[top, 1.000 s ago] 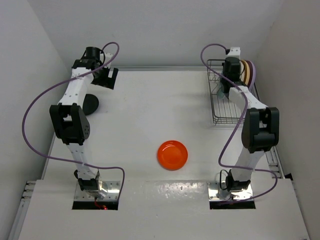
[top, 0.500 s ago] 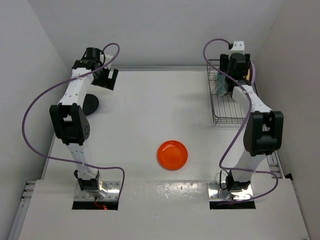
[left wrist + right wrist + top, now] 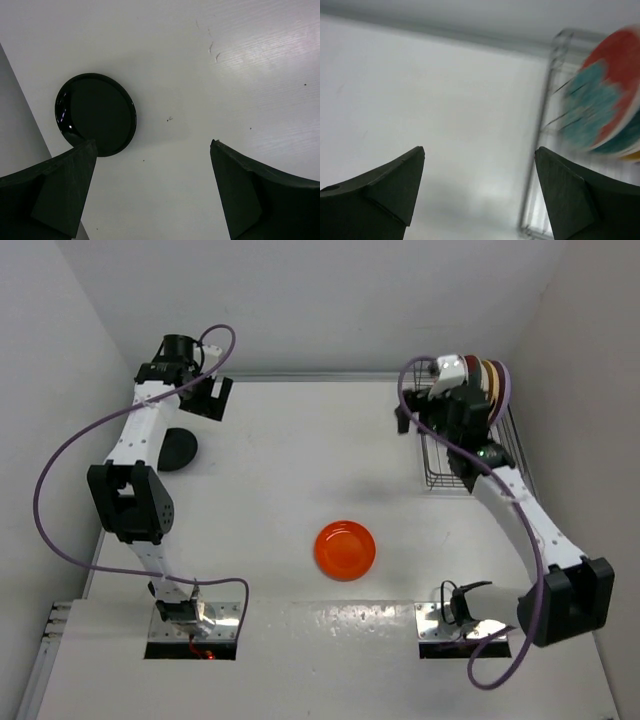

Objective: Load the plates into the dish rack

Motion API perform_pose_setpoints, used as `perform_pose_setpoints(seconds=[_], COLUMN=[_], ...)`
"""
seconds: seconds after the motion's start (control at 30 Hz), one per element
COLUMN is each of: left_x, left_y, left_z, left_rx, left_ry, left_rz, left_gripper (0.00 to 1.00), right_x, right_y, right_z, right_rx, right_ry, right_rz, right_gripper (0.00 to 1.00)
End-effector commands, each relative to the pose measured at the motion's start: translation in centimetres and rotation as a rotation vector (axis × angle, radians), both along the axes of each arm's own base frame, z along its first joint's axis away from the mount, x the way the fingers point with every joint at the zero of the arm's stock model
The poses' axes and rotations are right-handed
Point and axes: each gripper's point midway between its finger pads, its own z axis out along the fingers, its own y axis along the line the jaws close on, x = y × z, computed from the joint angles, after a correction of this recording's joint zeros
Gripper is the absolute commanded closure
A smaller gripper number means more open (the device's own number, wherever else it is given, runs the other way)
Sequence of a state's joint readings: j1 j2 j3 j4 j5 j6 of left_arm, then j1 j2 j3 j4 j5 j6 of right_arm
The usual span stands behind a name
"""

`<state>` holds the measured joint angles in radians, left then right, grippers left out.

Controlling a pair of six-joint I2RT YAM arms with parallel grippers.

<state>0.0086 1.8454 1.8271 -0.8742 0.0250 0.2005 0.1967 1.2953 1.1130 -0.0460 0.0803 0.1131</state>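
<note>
Glossy round black plate [image 3: 95, 114] nr left gripper [image 3: 152, 145], spread; right gripper [image 3: 479, 150] spread, empty, beside wire rack [image 3: 538, 145].

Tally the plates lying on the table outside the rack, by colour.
orange plate: 1
black plate: 1
Total: 2
The plates in the dish rack overlap too much to count.

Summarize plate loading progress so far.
Done: several plates stand in the dish rack. In hand: nothing; left fingers and right fingers are open and empty. Remaining: orange plate mid-table and black plate at far left.
</note>
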Motion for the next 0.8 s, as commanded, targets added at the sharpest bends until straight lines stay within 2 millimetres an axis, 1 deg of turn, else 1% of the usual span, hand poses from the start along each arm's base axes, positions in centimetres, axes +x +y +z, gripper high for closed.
perform_pose_setpoints(seconds=[0.0, 0.03, 0.07, 0.1, 0.13, 0.17, 0.2, 0.23, 0.27, 0.3, 0.37, 0.4, 0.43, 0.47, 0.5, 0.57, 0.6, 0.63, 0.67, 0.7, 0.73, 0.77], left_x=[-1.2, -1.3, -1.7, -1.8, -2.3, -2.6, -3.0, -3.3, -4.0, -4.4, -5.4, -6.4, -7.2, -7.7, -8.9, -10.1, -10.7, -11.8, -12.4, -12.8, -13.5, -13.9], left_y=[0.9, 0.7, 0.5, 1.0, 1.4, 1.1, 1.6, 2.3, 2.5, 3.5, 4.6, 4.9, 6.1, 6.5, 6.8, 7.6, 7.6, 7.8, 8.2, 8.1, 8.3, 8.6], left_z=[3.5, 4.0, 3.4, 3.6, 4.2, 4.2, 3.9, 4.2, 5.1, 4.8, 5.3, 5.6, 5.6, 5.7, 5.2, 4.7, 4.4, 3.8, 3.6, 3.5, 2.9, 2.9], left_rx=[0.006, -0.001, -0.011, -0.01, -0.015, -0.031, -0.037, -0.048, -0.064, -0.074, -0.085, -0.089, -0.092, -0.09, -0.089, -0.088, -0.082, -0.082, -0.075, -0.075, -0.069, -0.068], left_ry=[-0.086, -0.097, -0.082, -0.093, -0.105, -0.105, -0.103, -0.114, -0.137, -0.145, -0.173, -0.194, -0.199, -0.208, -0.201, -0.195, -0.189, -0.18, -0.179, -0.179, -0.167, -0.172], left_rz=[0.004, -0.002, -0.01, 0.002, 0.008, 0.007, 0.016, 0.037, 0.054, 0.095, 0.127, 0.135, 0.175, 0.188, 0.202, 0.232, 0.239, 0.253, 0.262, 0.262, 0.267, 0.277], left_gripper=[0.0, 0.0, 0.0, 0.0, 0.0, 0.0, 0.0, 0.0, 0.0, 0.0, 0.0, 0.0, 0.0, 0.0, 0.0, 0.0, 0.0, 0.0, 0.0, 0.0, 0.0, 0.0], right_x=[-6.0, -7.8, -8.9, -10.3, -12.2, -13.0, -13.6, -15.9, -16.3, -17.6, -18.1, -19.1, -19.5, -20.0, -20.7, -21.5, -21.8, -21.3, -22.5, -23.1, -23.7, -24.2], right_y=[4.7, 6.1, 6.8, 7.1, 8.4, 9.0, 9.5, 10.0, 10.4, 10.5, 10.7, 10.8, 11.6, 11.8, 12.0, 11.7, 11.5, 12.0, 11.6, 11.7, 12.1, 12.1], right_z=[-10.0, -11.6, -12.7, -14.6, -16.1, -16.8, -17.4, -19.9, -20.3, -21.9, -22.9, -24.2, -24.5, -25.0, -26.2, -28.0, -28.5, -28.3, -29.6, -30.2, -30.5, -30.9], right_rx=[0.128, 0.142, 0.164, 0.161, 0.17, 0.172, 0.189, 0.205, 0.216, 0.224, 0.237, 0.25, 0.274, 0.283, 0.279, 0.281, 0.282, 0.304, 0.306, 0.318, 0.325, 0.336], right_ry=[0.305, 0.346, 0.387, 0.437, 0.487, 0.499, 0.513, 0.581, 0.578, 0.612, 0.631, 0.676, 0.676, 0.7, 0.748, 0.798, 0.808, 0.774, 0.82, 0.852, 0.877, 0.901], right_rz=[0.144, 0.185, 0.199, 0.209, 0.233, 0.247, 0.259, 0.269, 0.282, 0.281, 0.274, 0.279, 0.321, 0.329, 0.334, 0.307, 0.303, 0.323, 0.312, 0.328, 0.353, 0.352], right_gripper=[0.1, 0.12, 0.14, 0.14, 0.15, 0.15, 0.15, 0.15, 0.17, 0.17, 0.17, 0.18, 0.19, 0.21, 0.26, 0.32, 0.36, 0.39, 0.42, 0.48, 0.52, 0.57])
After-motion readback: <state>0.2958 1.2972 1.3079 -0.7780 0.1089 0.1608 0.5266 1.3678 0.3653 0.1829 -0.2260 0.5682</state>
